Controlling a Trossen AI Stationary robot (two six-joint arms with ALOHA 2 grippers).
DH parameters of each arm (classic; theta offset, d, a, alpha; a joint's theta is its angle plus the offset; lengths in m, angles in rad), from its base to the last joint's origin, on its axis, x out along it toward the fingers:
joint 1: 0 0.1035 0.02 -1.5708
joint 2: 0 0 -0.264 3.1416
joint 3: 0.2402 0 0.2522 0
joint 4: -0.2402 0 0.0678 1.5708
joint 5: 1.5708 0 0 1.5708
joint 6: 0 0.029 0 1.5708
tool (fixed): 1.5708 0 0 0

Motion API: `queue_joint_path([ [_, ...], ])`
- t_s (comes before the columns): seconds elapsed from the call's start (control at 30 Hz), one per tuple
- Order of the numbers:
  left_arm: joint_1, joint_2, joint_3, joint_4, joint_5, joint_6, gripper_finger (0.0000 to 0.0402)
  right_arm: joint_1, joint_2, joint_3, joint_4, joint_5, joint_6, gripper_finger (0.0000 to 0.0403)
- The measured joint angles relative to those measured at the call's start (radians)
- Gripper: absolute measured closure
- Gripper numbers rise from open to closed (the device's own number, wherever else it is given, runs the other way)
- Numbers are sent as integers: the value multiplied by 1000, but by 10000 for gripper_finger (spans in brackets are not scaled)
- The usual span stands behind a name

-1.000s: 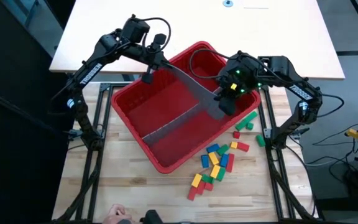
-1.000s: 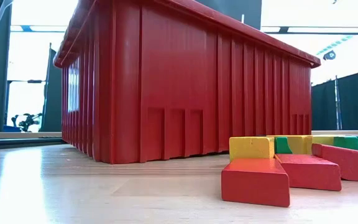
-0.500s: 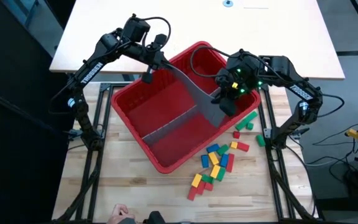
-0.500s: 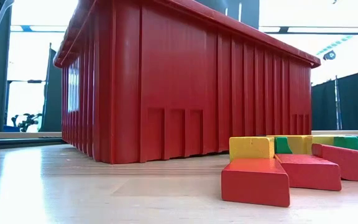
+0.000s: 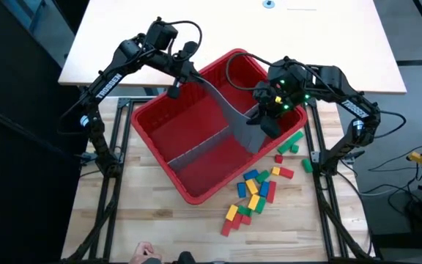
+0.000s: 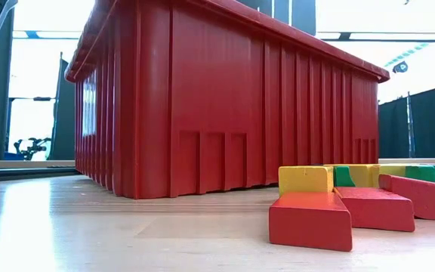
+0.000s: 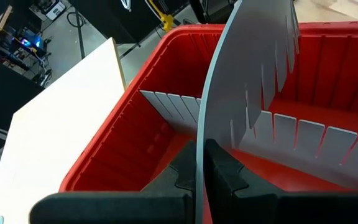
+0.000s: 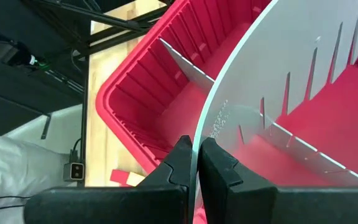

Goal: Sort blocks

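Both my grippers are shut on one grey slotted panel (image 5: 222, 103) that spans the far part of the red bin (image 5: 196, 194): my left gripper (image 5: 174, 91) at its left end, my right gripper (image 5: 264, 123) at its right end. The panel stands on edge and bows in a curve. A second grey panel (image 5: 196, 150) stands inside the bin. The blocks (image 5: 253, 189), in red, green, blue and yellow, lie loose on the table to the right of the bin and in front of it; the low view shows them close up (image 6: 312, 219). My left gripper pinches the panel's left end edge (image 7: 199, 146) between its two fingers, the panel running away from them into the bin. The panel stands on edge and curves. Whether its lower edge touches the bin, I cannot tell. My right gripper pinches the panel's right end edge (image 8: 195, 142) between its two fingers, coming slanting down from the table's right side. The panel stands on edge over the bin and bows away from the fingers.
The bin sits turned at an angle on the wooden table, and its tall wall (image 6: 225, 106) fills the low view. A white board (image 5: 233, 29) lies beyond the table's far edge. A person's hand (image 5: 141, 253) shows at the near edge. Bare wood lies left of the bin.
My right gripper has shifted slightly with the panel's right end. In the low view more of a dark shape now shows above the bin's far rim. The blocks and the bin have stayed where they were.
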Motion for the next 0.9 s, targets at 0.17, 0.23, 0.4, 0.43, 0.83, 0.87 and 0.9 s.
queue_joint_path([
  [0.17,0,0,0,4,8,-10,401,1,0,1,6,-23,-3,403],
  [0.23,0,0,0,4,10,-17,401,5,0,1,18,-26,-4,403],
  [0.4,0,0,0,4,13,-28,401,7,0,1,31,-30,-11,403],
  [0.43,0,0,-1,1,13,-31,401,7,0,1,31,-30,-12,403],
  [0.83,0,0,-1,-51,10,-47,402,8,0,1,37,-36,-27,403],
  [0.87,3,0,-1,-59,5,-47,401,8,0,1,37,-36,-30,403],
  [0.9,5,0,-1,-63,-5,-47,401,8,0,1,38,-35,-30,403],
])
